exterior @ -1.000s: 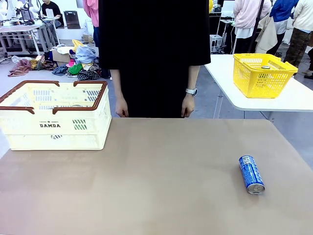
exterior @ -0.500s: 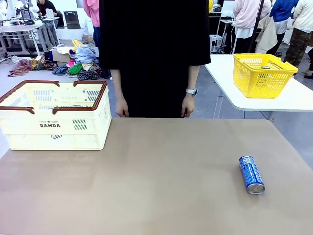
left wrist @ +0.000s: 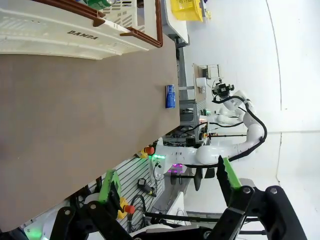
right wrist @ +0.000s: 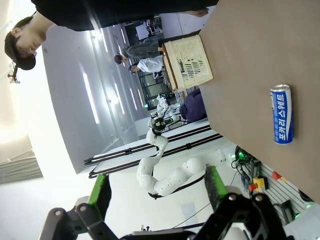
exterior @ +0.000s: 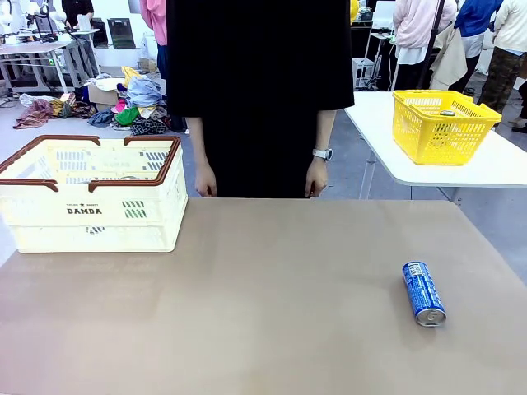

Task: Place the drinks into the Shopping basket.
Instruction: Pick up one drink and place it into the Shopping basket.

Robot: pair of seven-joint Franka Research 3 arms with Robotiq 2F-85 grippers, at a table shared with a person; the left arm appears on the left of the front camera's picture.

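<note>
Fingers [left wrist: 228,176] on left gripper [left wrist: 167,167] and right gripper [right wrist: 156,173] open; blue cylindrical can [exterior: 423,293] lies sideways.

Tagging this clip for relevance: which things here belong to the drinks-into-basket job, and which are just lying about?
Job: blue can lying on the table; cream DAMDA basket; green can inside it.
Lying about: yellow basket on the side table; clothes pile behind.
</note>
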